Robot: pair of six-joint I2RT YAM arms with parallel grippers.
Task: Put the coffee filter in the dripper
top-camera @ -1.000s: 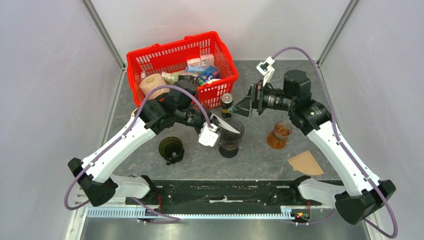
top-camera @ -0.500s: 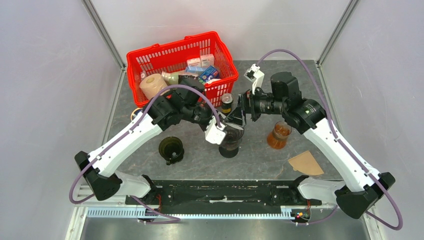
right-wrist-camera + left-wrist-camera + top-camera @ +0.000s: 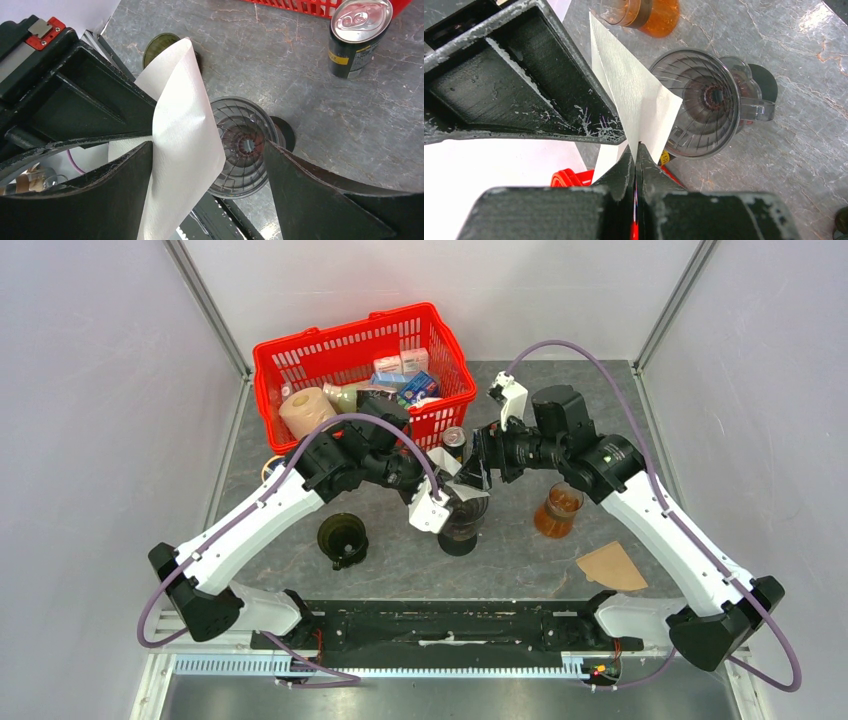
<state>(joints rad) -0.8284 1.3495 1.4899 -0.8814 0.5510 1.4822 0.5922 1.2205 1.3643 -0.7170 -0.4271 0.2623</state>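
Observation:
A white paper coffee filter [image 3: 634, 95] is pinched at its edge by my left gripper [image 3: 636, 147], which is shut on it. It hangs tilted just above the clear ribbed dripper [image 3: 704, 100], which sits on a dark server [image 3: 460, 538] at the table's middle. My right gripper [image 3: 207, 145] is open, with one finger on each side of the filter's free end [image 3: 180, 120]. Its left finger is close against the paper, and the dripper [image 3: 245, 145] lies below between the fingers. From above, both grippers meet over the dripper [image 3: 462, 515].
A red basket [image 3: 300, 350] of groceries stands at the back left, with a drink can [image 3: 454, 443] just in front of it. A glass of amber liquid [image 3: 558, 508] is to the right of the dripper. A brown paper filter [image 3: 612, 567] lies front right and a dark round cup [image 3: 342, 537] front left.
My right gripper has moved down to the filter and now straddles its free end, its jaws slightly narrower. The left gripper shifted slightly, still holding the filter over the dripper.

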